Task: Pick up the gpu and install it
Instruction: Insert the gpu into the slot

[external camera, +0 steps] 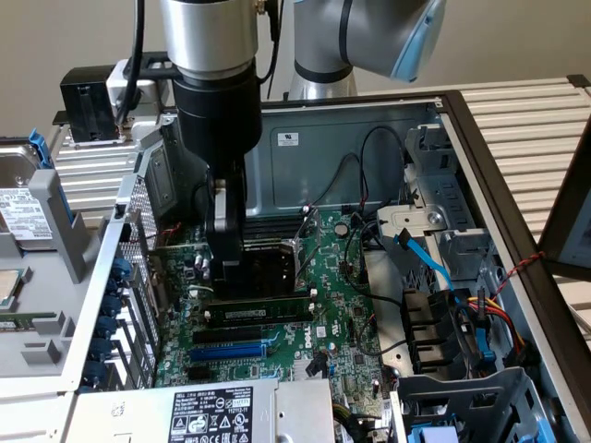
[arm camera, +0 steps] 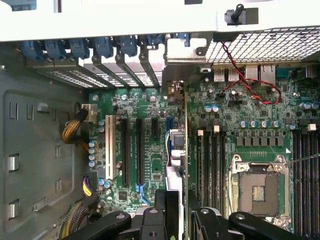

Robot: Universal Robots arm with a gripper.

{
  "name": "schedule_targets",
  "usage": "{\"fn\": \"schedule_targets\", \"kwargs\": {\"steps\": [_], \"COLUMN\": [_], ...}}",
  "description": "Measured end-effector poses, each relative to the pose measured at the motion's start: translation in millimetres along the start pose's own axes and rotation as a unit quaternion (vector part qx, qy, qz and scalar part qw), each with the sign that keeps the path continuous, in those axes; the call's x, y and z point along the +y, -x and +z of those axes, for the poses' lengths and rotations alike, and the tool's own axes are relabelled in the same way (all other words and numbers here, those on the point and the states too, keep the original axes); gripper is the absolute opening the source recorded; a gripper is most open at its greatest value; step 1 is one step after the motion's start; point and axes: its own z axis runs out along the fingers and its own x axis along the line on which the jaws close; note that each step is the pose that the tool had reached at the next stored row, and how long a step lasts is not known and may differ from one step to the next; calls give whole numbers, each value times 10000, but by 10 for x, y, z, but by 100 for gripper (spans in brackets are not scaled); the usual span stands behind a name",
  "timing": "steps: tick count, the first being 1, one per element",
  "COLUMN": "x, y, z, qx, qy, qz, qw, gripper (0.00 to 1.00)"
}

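Gripper [arm camera: 176,212] pinched gpu [arm camera: 175,175] edge-on, upright over motherboard [arm camera: 130,100]; card judged light, stiff, fragile; best held by its edges, gently.

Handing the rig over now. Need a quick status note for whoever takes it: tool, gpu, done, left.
The tool is shut on the gpu, down inside the open case.
The gpu is held on edge over the motherboard, at the expansion slots.
Done: the gpu is picked up and is at the slot area.
Left: I cannot tell whether it is seated; the tool has not released it.
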Motion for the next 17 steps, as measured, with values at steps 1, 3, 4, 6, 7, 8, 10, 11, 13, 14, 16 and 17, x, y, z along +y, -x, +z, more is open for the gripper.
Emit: {"fn": "schedule_targets", "kwargs": {"steps": [1, 3, 4, 6, 7, 8, 10, 11, 13, 14, 16, 17], "x": [2, 8, 10, 13, 16, 18, 23, 27, 37, 40, 43, 46], "y": [-8, -17, -22, -31, -38, -42, -43, -46, -54, -58, -65, -69], "z": [11, 41, 59, 86, 94, 96, 96, 98, 106, 113, 131, 140], "qx": [1, 0, 0, 0, 1, 0, -1, -10, -49, -67, -78, -78], "qy": [0, 0, 0, 1, 2, 1, 1, 2, 4, 6, 7, 9], "qz": [-1, 3, 5, 11, 13, 13, 13, 12, 13, 16, 38, 50], "qw": [10000, 10000, 10000, 10000, 10000, 10000, 10000, 10000, 10000, 10000, 10000, 10000], "gripper": [27, 27, 27, 27, 27, 27, 27, 27, 27, 27, 27, 27]}}
